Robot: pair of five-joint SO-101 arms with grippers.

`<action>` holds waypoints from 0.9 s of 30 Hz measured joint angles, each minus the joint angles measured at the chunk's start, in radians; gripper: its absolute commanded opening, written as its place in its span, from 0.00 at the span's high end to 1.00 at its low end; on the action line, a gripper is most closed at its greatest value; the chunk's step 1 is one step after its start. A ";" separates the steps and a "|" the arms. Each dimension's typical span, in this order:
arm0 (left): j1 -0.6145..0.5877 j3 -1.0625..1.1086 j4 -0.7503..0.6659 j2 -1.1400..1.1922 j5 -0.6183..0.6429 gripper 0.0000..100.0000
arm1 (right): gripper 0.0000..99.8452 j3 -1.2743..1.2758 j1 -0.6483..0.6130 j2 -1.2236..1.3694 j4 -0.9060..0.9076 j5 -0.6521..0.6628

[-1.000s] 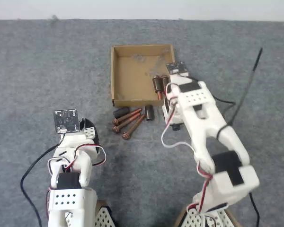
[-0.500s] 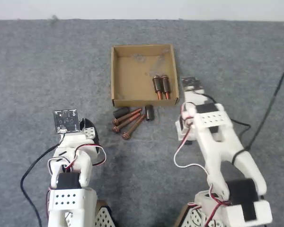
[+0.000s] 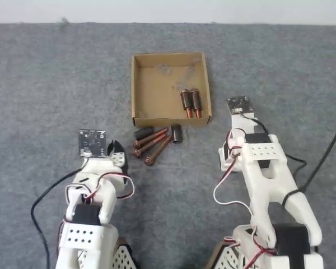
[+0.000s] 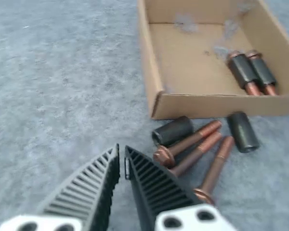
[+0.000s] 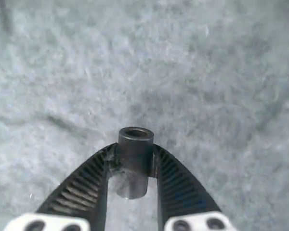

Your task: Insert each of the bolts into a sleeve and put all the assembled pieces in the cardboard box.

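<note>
Two assembled pieces [image 3: 186, 101] lie in the cardboard box [image 3: 157, 121] — the right gripper [image 5: 135, 151], clamping a sleeve [image 5: 134, 166], backs away while the nearly closed left gripper [image 4: 122, 156] nears the bolts [image 3: 152, 144] for another insertion.

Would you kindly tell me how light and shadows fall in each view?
High view: even light, faint shadow inside the cardboard box. Left wrist view: soft shadows beneath the bolts, no glare. Right wrist view: diffuse light, no hard shadow around the sleeve.
</note>
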 measured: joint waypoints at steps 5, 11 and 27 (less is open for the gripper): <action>0.046 -0.077 0.112 0.000 0.054 0.99 | 0.99 0.018 0.029 0.000 -0.060 0.031; 0.175 -0.245 0.342 0.000 0.068 0.99 | 0.99 0.018 0.035 0.002 -0.086 0.041; 0.210 -0.582 0.388 0.407 0.068 0.99 | 0.99 0.018 0.035 0.002 -0.086 0.043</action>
